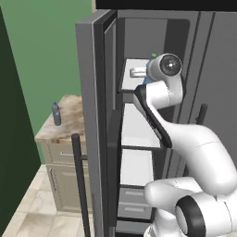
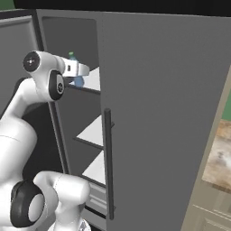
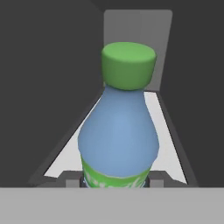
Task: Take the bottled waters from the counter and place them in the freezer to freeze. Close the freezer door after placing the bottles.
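Note:
My gripper (image 3: pixel 116 180) is shut on the clear light blue bottled water (image 3: pixel 118 131) with a green cap, which it holds upright, one fingertip on each side of the label. The hand (image 1: pixel 140 72) reaches into the open freezer (image 1: pixel 136 127) at its top white shelf (image 2: pixel 92 80). There the bottle (image 2: pixel 78 81) shows just behind the hand, its green cap (image 1: pixel 154 56) sticking up. I cannot tell whether it rests on the shelf. The dark grey-blue bottle (image 1: pixel 56 114) stands upright on the counter (image 1: pixel 70 118), left of the freezer. The freezer door (image 1: pixel 89 115) stands wide open.
The door's long dark bar handle (image 1: pixel 79 183) juts out between the counter and the arm. The fridge's right door (image 2: pixel 171 113) is closed, with its handle (image 2: pixel 107 162) near the arm. White lower shelves and drawers (image 1: pixel 134 199) fill the freezer below. A dark green wall (image 1: pixel 11 139) bounds the left.

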Robot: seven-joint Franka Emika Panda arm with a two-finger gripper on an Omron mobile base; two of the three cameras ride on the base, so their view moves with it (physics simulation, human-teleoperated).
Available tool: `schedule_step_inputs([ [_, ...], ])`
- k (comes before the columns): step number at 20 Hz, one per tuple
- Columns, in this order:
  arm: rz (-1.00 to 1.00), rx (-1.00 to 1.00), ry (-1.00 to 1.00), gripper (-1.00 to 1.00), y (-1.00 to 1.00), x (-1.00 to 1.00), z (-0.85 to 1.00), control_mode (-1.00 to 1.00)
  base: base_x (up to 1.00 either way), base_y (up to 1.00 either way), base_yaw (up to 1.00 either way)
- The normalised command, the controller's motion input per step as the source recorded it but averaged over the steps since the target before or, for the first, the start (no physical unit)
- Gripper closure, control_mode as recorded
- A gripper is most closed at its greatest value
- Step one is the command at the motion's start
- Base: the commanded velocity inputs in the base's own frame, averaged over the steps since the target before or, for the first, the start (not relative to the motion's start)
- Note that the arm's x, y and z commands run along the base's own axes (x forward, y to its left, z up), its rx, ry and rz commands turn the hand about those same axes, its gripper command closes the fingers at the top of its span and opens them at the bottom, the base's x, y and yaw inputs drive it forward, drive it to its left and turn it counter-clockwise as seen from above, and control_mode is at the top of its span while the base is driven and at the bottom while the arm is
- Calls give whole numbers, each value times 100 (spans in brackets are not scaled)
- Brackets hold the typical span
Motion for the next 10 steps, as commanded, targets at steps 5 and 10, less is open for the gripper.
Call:
schedule_step_inputs([
  [5,0,0,0,100,-14,32,0,-100,0,0,0],
  [10,0,0,0,100,-13,32,-1,-100,0,0,0],
])
